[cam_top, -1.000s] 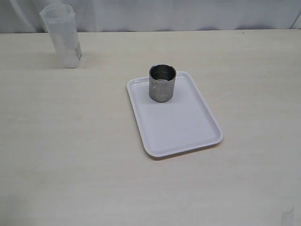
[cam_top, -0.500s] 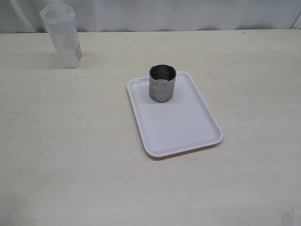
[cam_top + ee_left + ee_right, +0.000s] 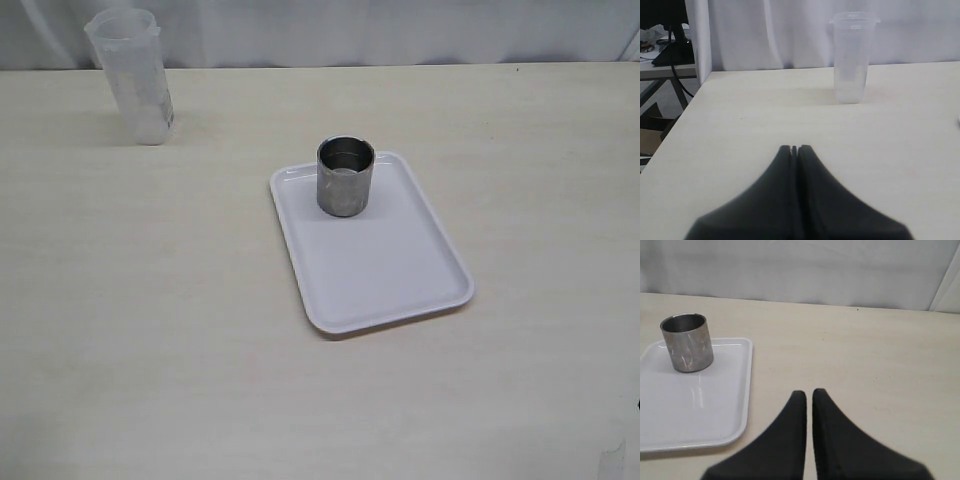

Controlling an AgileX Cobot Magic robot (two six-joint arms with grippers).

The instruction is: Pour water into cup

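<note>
Left gripper (image 3: 794,149), jaws pressed together and empty, faces the upright plastic beaker (image 3: 852,57) standing well ahead; any water inside is too faint to confirm. Right gripper (image 3: 809,393), closed to a thin slit on nothing, has the cup (image 3: 687,342) ahead, toward the left arm's side, on the tray (image 3: 700,410). The left arm looks better placed for the beaker.
</note>
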